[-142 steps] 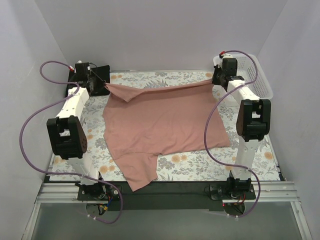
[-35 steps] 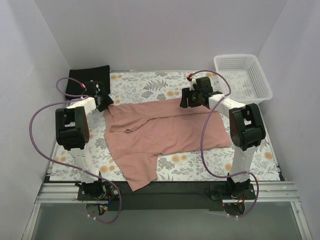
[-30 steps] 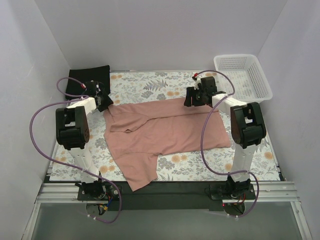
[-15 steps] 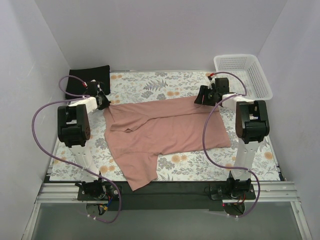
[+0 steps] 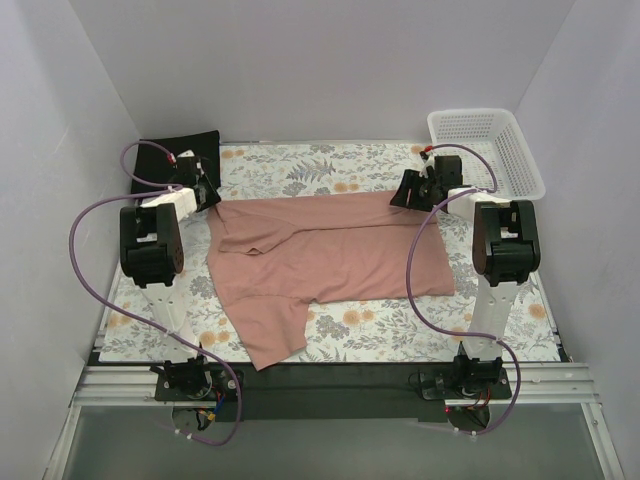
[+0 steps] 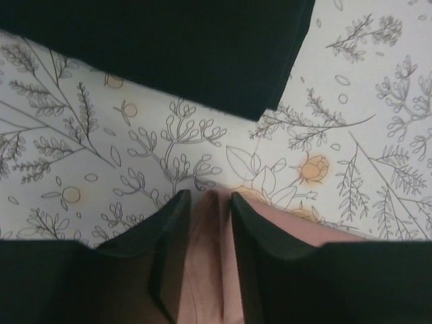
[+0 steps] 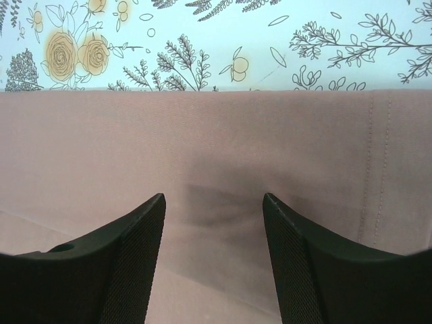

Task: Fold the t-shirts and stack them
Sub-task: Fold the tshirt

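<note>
**Top external: far hem laid down, right side let go**

The left gripper [image 6: 206,202] was opening at the far-left corner of the pink t-shirt [image 5: 330,250]. That shirt, held up along the far edge seconds before, now lay flat mid-table. The right gripper [image 7: 212,202] had opened above its far-right corner, so the first fold looked done. The black t-shirt [image 5: 180,150] sat folded at the far-left corner of the floral table cloth [image 5: 300,165], a basket [image 5: 480,112] far right, and plain pale walls [image 5: 320,60] around.

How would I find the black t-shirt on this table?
Start at the floral table cloth and go to its far left corner, opposite the white basket. The black t-shirt lies there folded flat, just beyond the left gripper. Unlike the pink t-shirt spread mid-table, it is small, dark and plain.
</note>
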